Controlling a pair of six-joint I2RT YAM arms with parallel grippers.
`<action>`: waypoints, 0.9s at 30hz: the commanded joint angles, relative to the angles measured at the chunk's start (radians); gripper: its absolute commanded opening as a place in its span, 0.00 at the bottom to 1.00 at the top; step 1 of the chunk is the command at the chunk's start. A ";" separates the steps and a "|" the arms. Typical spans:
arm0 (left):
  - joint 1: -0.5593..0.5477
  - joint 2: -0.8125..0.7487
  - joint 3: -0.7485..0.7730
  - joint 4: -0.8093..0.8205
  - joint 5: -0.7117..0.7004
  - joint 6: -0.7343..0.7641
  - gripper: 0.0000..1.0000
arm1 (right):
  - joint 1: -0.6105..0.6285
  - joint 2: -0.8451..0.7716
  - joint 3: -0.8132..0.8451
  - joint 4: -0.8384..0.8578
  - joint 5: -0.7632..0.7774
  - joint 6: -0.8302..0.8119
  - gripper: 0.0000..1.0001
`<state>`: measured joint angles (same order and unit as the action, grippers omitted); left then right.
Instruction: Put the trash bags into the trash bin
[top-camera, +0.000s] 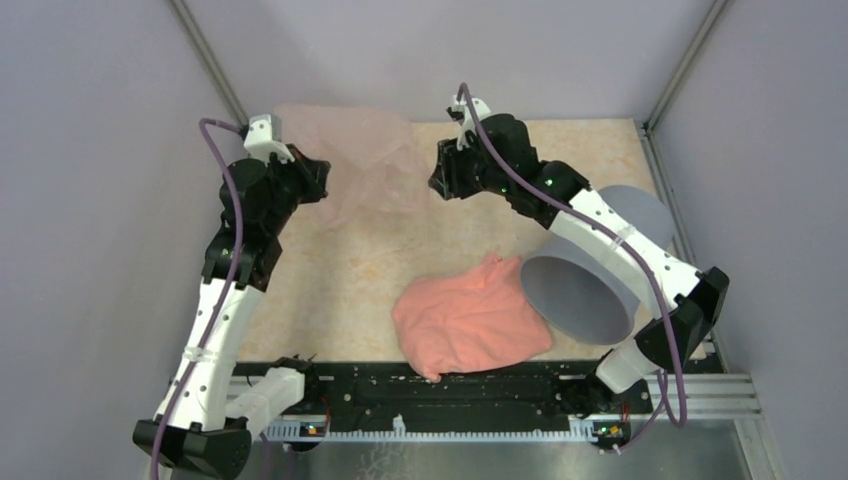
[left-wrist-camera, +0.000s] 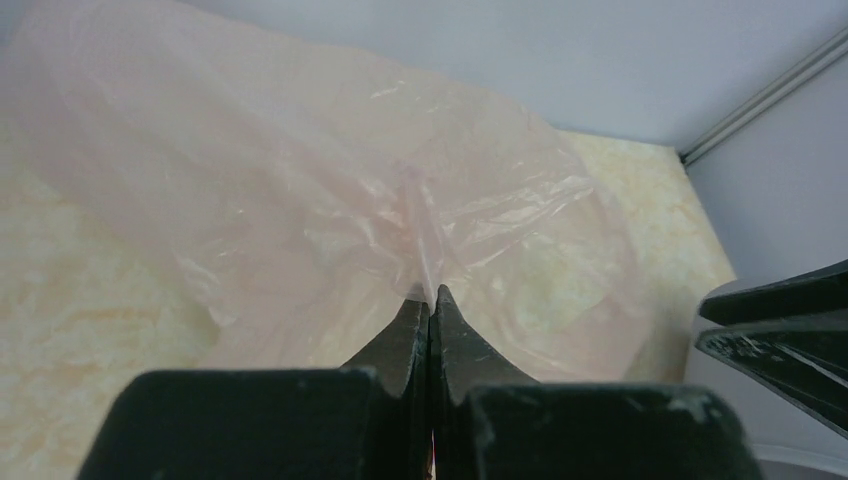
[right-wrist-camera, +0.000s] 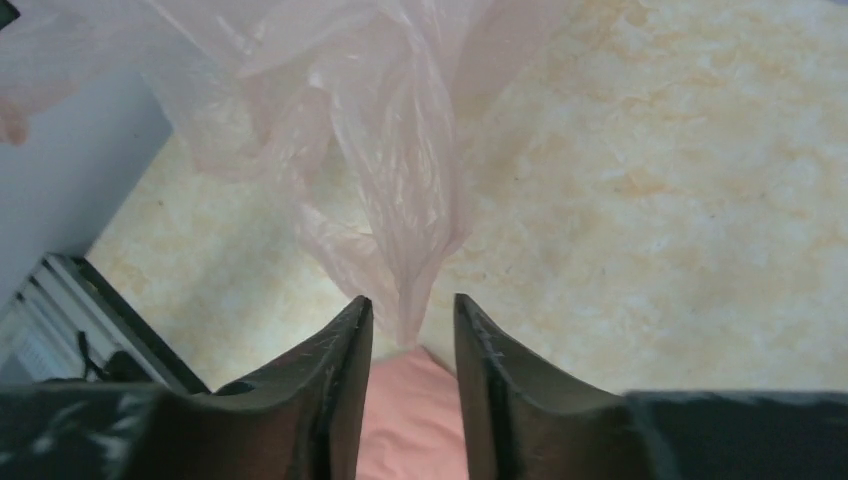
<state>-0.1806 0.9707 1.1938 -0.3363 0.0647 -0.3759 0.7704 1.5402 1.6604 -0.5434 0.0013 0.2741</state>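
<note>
The see-through pale pink trash bag (top-camera: 355, 160) hangs spread between my two grippers above the back of the table. My left gripper (top-camera: 320, 185) is shut on a pinch of its film, as the left wrist view (left-wrist-camera: 430, 296) shows, with the bag (left-wrist-camera: 300, 200) fanning out ahead. My right gripper (top-camera: 438, 182) is open. In the right wrist view (right-wrist-camera: 410, 312) a gathered tail of the bag (right-wrist-camera: 390, 180) hangs down between its fingertips, unpinched. The grey trash bin (top-camera: 580, 300) lies tilted on its side at the right, under my right forearm, its mouth facing front-left.
An opaque salmon-pink folded sheet (top-camera: 470, 320) lies at the front middle, touching the bin's mouth; it also shows below the right fingers (right-wrist-camera: 415, 420). Grey walls enclose the table on three sides. My right gripper's dark fingers (left-wrist-camera: 780, 330) show at the left wrist view's right edge.
</note>
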 joint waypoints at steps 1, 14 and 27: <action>0.001 -0.008 -0.073 0.021 -0.105 0.012 0.00 | 0.018 -0.035 -0.031 0.024 -0.032 -0.006 0.58; 0.020 0.039 -0.191 0.033 -0.228 0.000 0.00 | 0.084 -0.153 -0.364 0.046 0.031 0.023 0.79; 0.024 0.046 -0.226 0.052 -0.198 -0.004 0.00 | 0.234 -0.124 -0.663 0.173 0.110 0.139 0.85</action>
<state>-0.1631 1.0164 0.9817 -0.3443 -0.1459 -0.3714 0.9825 1.4078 1.0344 -0.4679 0.0677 0.3614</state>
